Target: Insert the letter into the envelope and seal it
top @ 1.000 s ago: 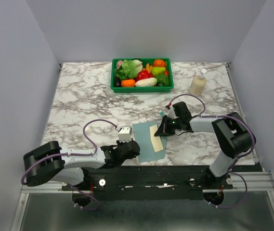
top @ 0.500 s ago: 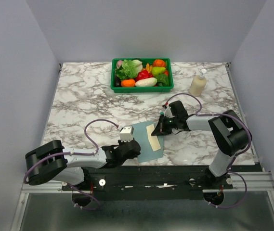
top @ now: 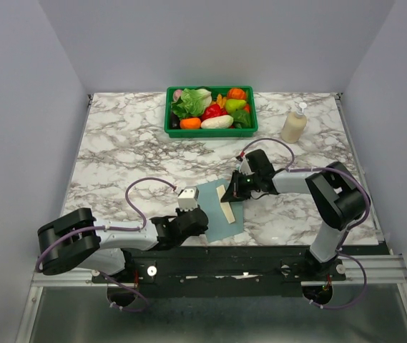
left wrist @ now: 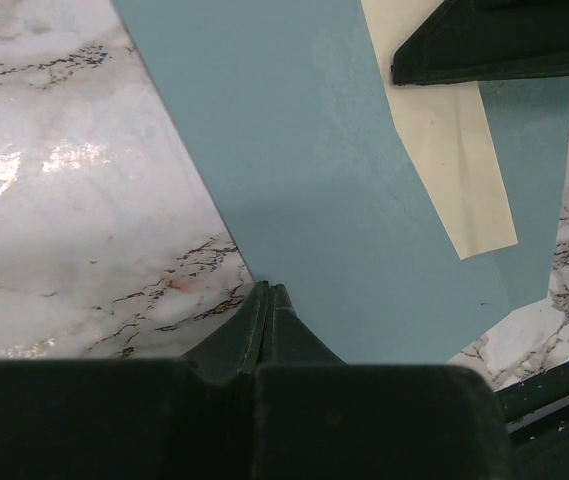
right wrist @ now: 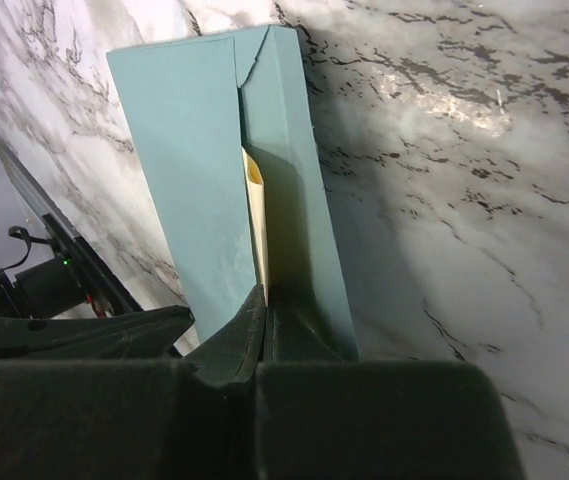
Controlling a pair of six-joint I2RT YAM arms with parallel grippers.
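1 letter partly in 1 envelope at counter 6 o'clock, L tool clamped on envelope's 9 o'clock edge, R tool pinching letter; 1 bin w/ veg at 12.

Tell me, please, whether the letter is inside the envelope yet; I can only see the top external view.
Observer: Partly. In the right wrist view the letter shows only as a thin cream strip between two teal layers of the envelope.
Operator: Thank you. Is the right gripper holding it?
Observer: Yes, the right gripper is shut on the near end of that cream strip.
Operator: And could you check the left gripper for me?
Observer: In the left wrist view the left gripper is shut on the envelope's edge, partway along it, well clear of the letter.
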